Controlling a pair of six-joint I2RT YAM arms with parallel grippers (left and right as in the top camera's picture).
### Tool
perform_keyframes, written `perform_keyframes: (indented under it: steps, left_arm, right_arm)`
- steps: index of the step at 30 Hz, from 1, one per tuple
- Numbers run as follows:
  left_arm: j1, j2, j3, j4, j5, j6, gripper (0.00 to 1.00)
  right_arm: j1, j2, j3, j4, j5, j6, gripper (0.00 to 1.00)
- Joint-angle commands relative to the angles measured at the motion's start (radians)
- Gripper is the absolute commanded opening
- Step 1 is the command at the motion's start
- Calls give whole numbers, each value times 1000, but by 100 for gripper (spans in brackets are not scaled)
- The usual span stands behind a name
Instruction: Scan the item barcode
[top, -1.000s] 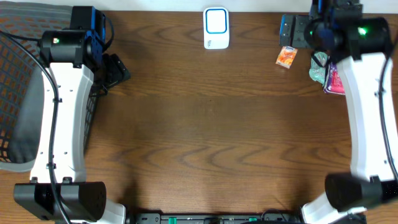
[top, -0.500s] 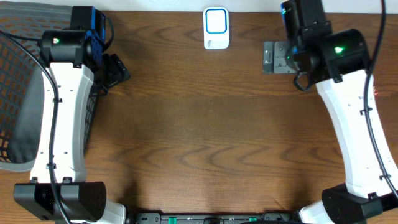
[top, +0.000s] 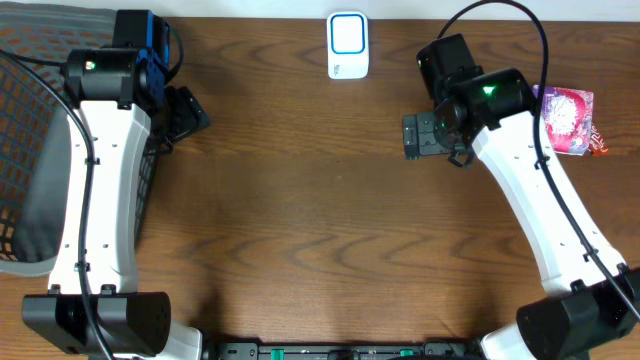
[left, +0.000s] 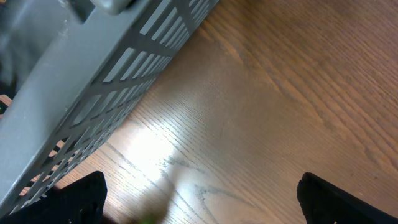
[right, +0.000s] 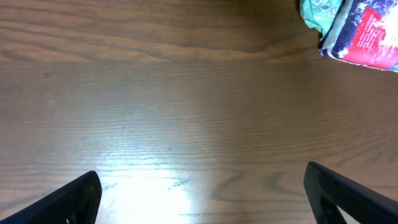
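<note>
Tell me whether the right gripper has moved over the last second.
Yes. In the overhead view the right gripper has swung away from the snack packets and the table's back edge, toward the front of the table.

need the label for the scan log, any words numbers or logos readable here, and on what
None can be read.
Red and blue packet: white print, too blurred to read.
Pink packet: printed pattern, too small to read.
White scanner: blue outline, no legible marking.
</note>
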Motion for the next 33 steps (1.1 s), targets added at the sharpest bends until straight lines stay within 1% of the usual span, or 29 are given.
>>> perform_keyframes:
  steps: [1, 5, 10, 14, 19, 22, 27, 30, 33]
  left_arm:
    - [2, 5, 6, -3, -17, -16, 98]
    - [2, 5, 6, -3, -17, -16, 98]
    - [2, 5, 6, -3, -17, -16, 98]
    - [2, 5, 6, -3, -17, -16, 98]
    - [2, 5, 6, -3, -17, -16, 98]
    - [2, 5, 6, -3, -17, -16, 98]
    - [2, 5, 6, -3, -17, -16, 98]
    - [2, 5, 6, -3, -17, -16, 98]
    - [2, 5, 6, -3, -17, -16, 98]
  right_arm:
    - [23, -107, -10, -4, 3, 14, 99]
    - [28, -258, -67, 13, 13, 19, 99]
    - [28, -513, -253, 93, 15, 27, 99]
    - [27, -685, -405, 172, 15, 40, 99]
    - [27, -837, -584, 279, 19, 71, 99]
    - [27, -879, -681, 332, 18, 72, 99]
    - [27, -872, -786, 367, 18, 74, 99]
    - [27, -858, -801, 394, 65, 74, 99]
    - [27, -859, -801, 419, 72, 74, 99]
